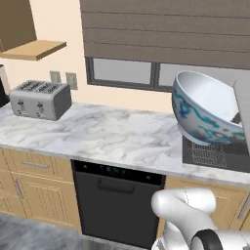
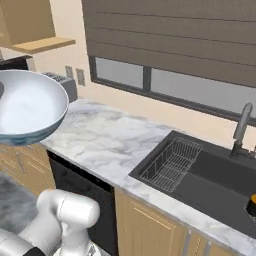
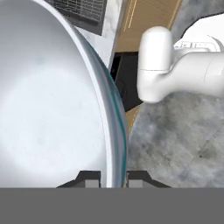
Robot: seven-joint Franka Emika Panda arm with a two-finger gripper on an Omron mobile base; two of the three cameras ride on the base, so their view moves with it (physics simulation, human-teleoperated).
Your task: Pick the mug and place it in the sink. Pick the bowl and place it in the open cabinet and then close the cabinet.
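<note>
While tool grips bowl rim, bowl empty | mug in sink

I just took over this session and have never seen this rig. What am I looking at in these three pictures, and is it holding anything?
A white robot arm on a driving base works in a simulated kitchen. Two pictures come from base cameras behind the arm, left and right. The third looks along the gripper. Its fingers pinch the rim of the bowl, which hangs tilted in the air over the marble counter. A toaster stands on the counter at left. The sink holds a wire rack, and the mug sits at its far right edge. The cabinet is upper left.
</note>
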